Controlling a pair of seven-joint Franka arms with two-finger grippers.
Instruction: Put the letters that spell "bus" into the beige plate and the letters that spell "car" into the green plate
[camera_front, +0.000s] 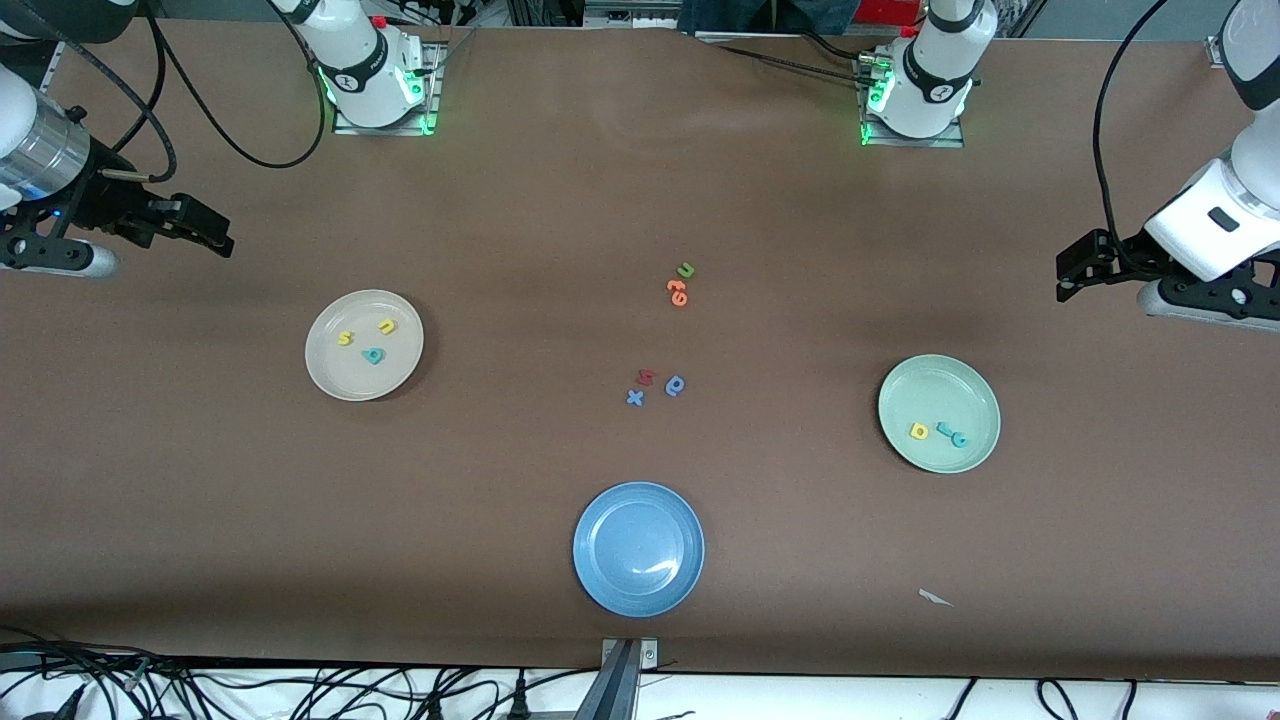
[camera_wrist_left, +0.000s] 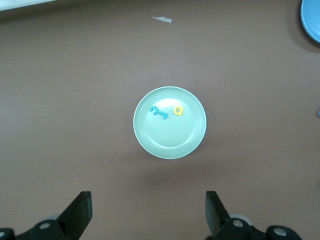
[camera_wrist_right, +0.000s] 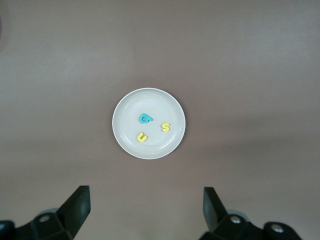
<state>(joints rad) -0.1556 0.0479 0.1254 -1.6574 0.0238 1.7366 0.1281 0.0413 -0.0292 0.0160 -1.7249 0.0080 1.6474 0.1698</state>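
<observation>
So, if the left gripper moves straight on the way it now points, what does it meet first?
Probably the bare table just behind the green plate, which is centred in the open left gripper's wrist view; nothing shows in the way, though depth is unclear.

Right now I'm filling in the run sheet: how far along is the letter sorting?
It looks finished. The beige plate holds b, u, s; the green plate holds c, a, r. Nothing in hand: left gripper and right gripper hang open. Leftover letters stay on the table.

Plates: three — one beige plate (camera_front: 330, 375), one green plate (camera_front: 965, 395), one blue plate (camera_front: 600, 560).
Foam letters: twelve — three in the beige, three in the green, six loose on the table (camera_front: 500, 200).
Paper scrap (camera_front: 935, 598): one.
</observation>
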